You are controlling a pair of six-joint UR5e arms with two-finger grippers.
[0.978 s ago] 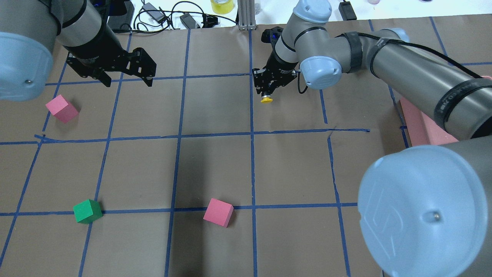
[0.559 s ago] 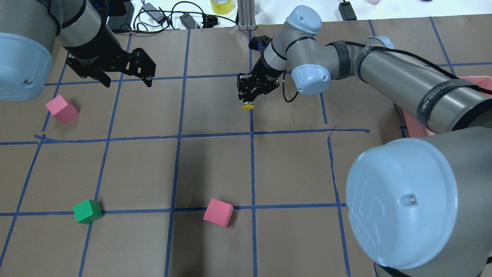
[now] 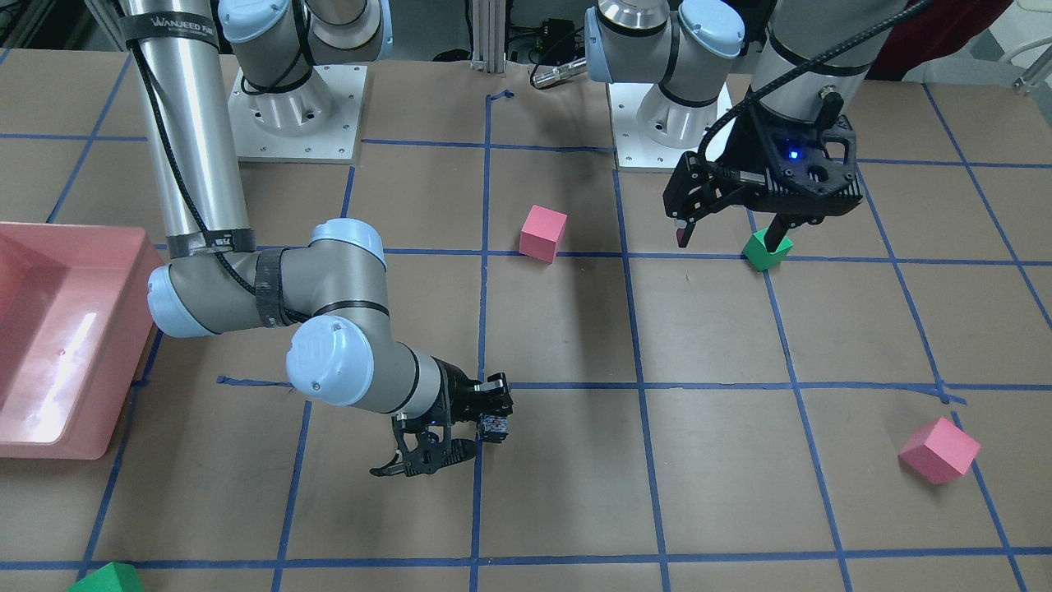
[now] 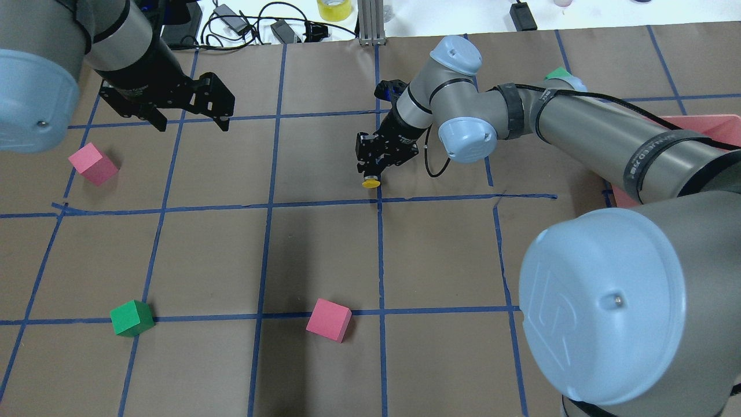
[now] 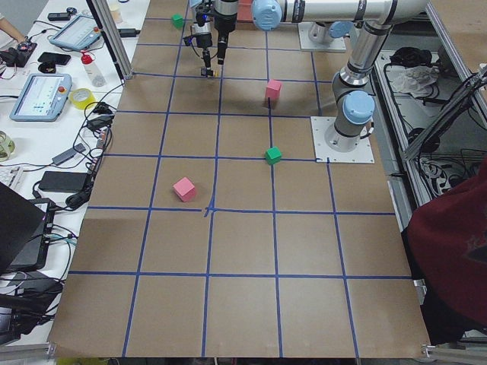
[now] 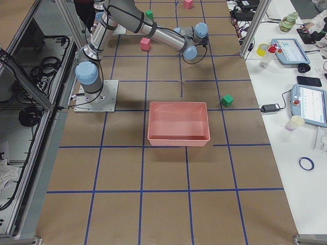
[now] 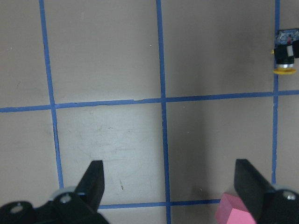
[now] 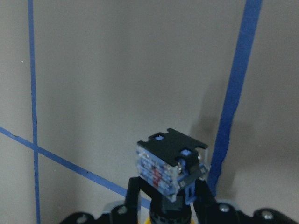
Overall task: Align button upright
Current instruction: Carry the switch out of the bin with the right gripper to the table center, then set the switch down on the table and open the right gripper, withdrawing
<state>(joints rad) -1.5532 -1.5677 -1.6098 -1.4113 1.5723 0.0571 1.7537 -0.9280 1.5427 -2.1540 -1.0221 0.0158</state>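
The button (image 4: 370, 182) is held in my right gripper (image 4: 375, 168), which is shut on its black body. It hangs close over the paper beside a blue tape line. In the overhead view the yellow cap points toward the robot. In the right wrist view the black-topped, clear-sided base block of the button (image 8: 168, 163) faces the camera, with a sliver of yellow below it and my right gripper (image 8: 164, 199) around it. The button also shows in the left wrist view (image 7: 285, 53). My left gripper (image 4: 191, 123) is open and empty, hovering at the far left; it also shows in the left wrist view (image 7: 170, 186).
A pink cube (image 4: 92, 164) lies near my left gripper. A green cube (image 4: 132, 318) and a second pink cube (image 4: 329, 319) lie near the front. Another green cube (image 4: 558, 73) peeks out behind the right arm. A pink tray (image 3: 49, 329) stands at the right end.
My right gripper has carried the button leftward and nearer the robot in the overhead view, toward the tape crossing. The left arm has not moved.
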